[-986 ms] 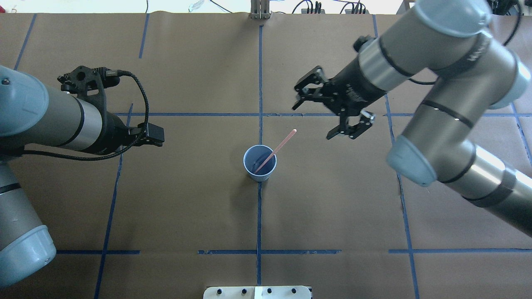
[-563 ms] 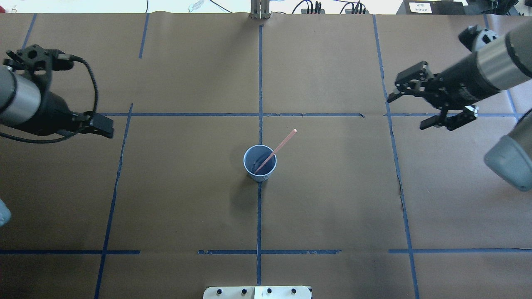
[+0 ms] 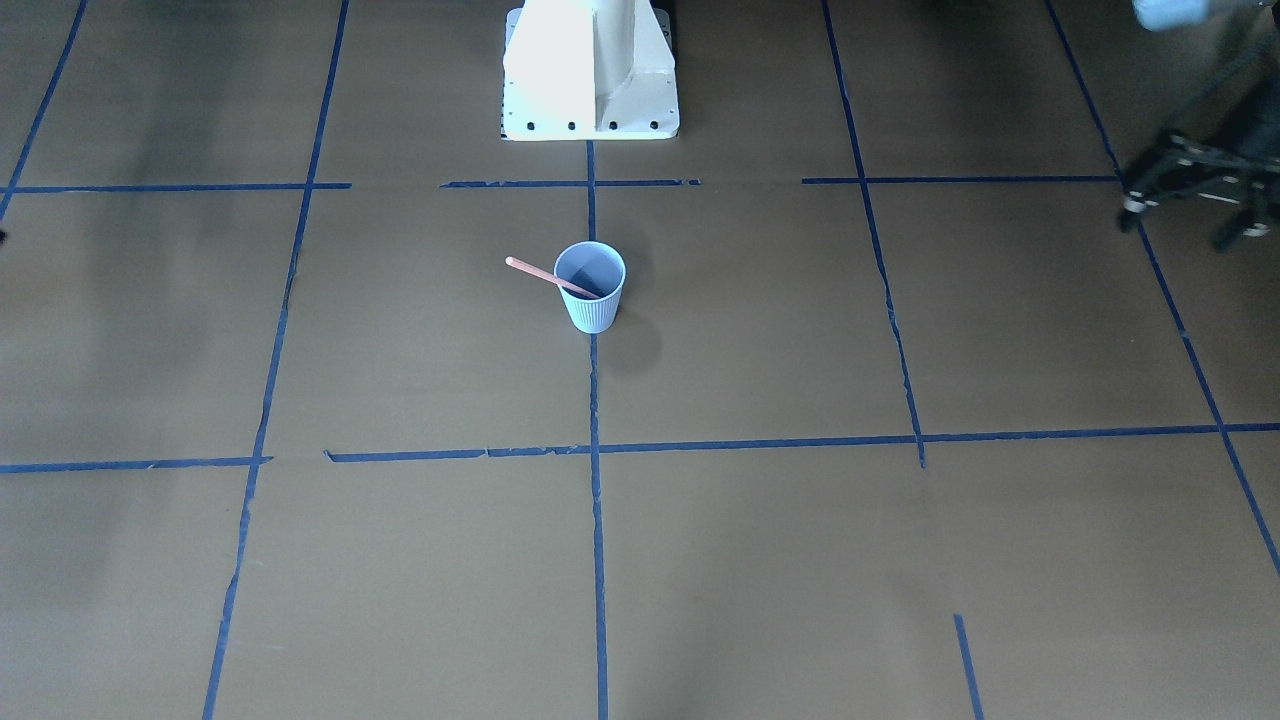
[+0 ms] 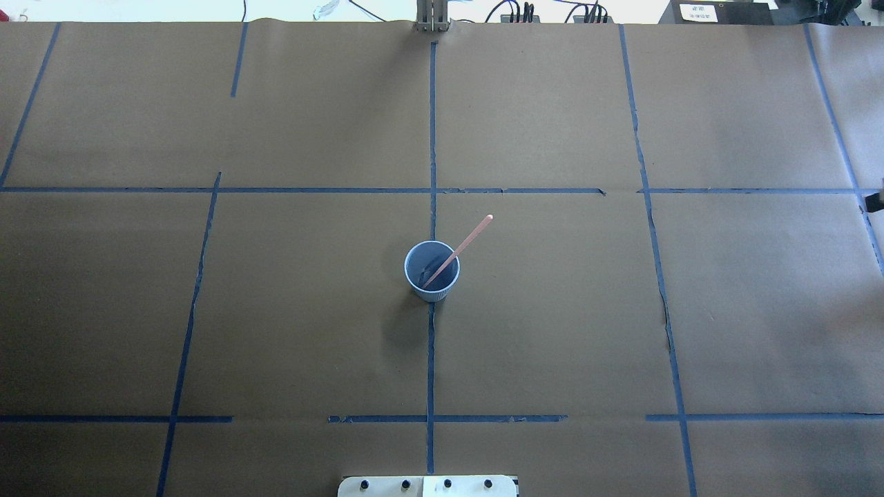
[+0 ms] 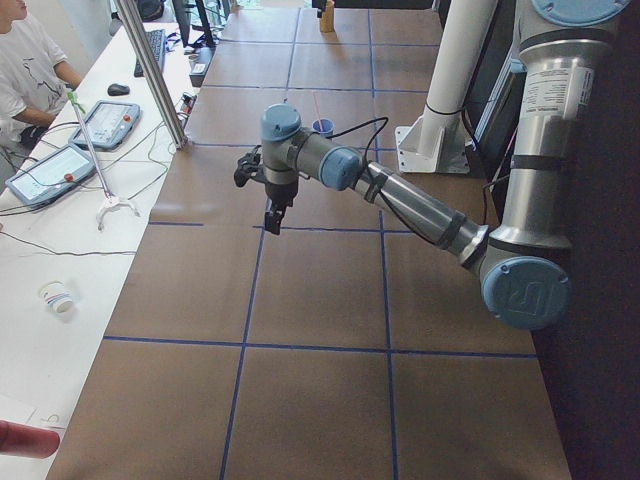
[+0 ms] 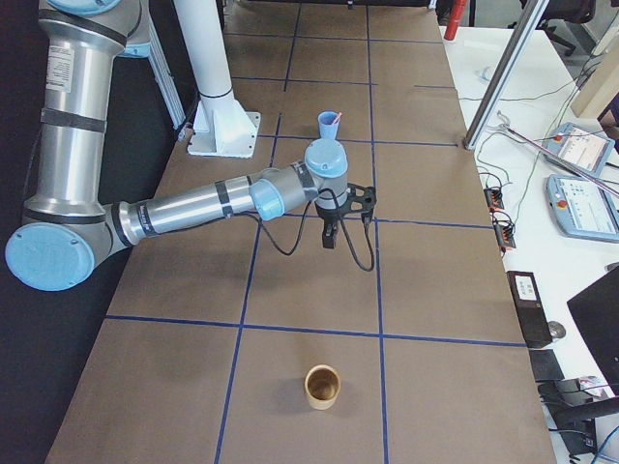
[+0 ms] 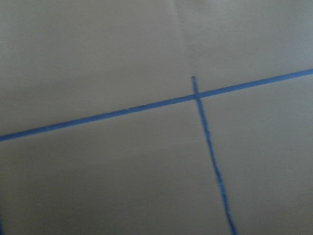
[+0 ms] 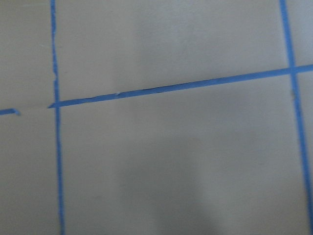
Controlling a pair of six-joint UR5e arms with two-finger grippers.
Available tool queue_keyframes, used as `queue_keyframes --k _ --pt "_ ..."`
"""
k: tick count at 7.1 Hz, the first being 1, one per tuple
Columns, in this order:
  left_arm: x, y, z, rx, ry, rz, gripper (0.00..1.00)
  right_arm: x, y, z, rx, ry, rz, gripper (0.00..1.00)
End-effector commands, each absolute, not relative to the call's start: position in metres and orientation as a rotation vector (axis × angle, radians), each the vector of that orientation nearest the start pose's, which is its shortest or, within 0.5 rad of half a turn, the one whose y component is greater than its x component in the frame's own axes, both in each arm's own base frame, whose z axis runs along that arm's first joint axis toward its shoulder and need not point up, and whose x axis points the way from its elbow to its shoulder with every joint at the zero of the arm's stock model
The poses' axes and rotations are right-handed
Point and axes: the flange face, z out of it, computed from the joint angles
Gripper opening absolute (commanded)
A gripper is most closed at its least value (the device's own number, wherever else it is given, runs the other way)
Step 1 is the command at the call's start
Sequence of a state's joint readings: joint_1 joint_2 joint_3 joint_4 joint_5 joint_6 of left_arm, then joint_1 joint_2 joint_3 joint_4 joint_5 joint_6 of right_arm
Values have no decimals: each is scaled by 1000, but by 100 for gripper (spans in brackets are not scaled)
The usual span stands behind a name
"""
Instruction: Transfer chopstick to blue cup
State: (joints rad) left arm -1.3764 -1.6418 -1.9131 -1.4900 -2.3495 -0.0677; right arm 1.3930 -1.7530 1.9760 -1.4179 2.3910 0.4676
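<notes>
The blue cup (image 4: 431,273) stands upright at the table's middle, on a blue tape line. The pale pink chopstick (image 4: 466,241) leans in it, its top end sticking out over the rim toward the far right. Both also show in the front view: the blue cup (image 3: 591,290) and the chopstick (image 3: 535,271). My left gripper (image 5: 272,220) hangs over the table's left part, far from the cup, and is a dark blur in the front view (image 3: 1185,200). My right gripper (image 6: 329,240) hangs over the right part; only a sliver of it shows overhead (image 4: 876,201). Both are open.
A brown cup (image 6: 323,386) stands near the table's right end. The white robot base (image 3: 590,70) is at the near edge. Blue tape lines cross the brown table cover. An operator (image 5: 25,60) sits by a side table with pendants.
Both arms have swung outward, away from the cup, and left the overhead view. The cup and the chopstick in it have not moved.
</notes>
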Motion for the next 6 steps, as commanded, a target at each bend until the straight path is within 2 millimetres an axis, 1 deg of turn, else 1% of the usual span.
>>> queue_keyframes --k 1,2,3,4,5,6 --pt "-74 -560 564 244 784 331 100 83 -407 593 91 -781 -81 100" --pt "-90 -569 588 231 784 344 100 99 -406 599 93 -709 -139 100" --pt "-95 -571 585 225 783 332 100 99 -404 604 82 -710 -134 100" --pt "-103 -567 580 171 797 293 100 99 -406 602 73 -715 -119 100" --pt "-103 -562 586 143 804 263 100 99 -406 602 69 -716 -115 100" --pt "-100 -537 616 98 816 238 100 98 -406 606 55 -719 -100 100"
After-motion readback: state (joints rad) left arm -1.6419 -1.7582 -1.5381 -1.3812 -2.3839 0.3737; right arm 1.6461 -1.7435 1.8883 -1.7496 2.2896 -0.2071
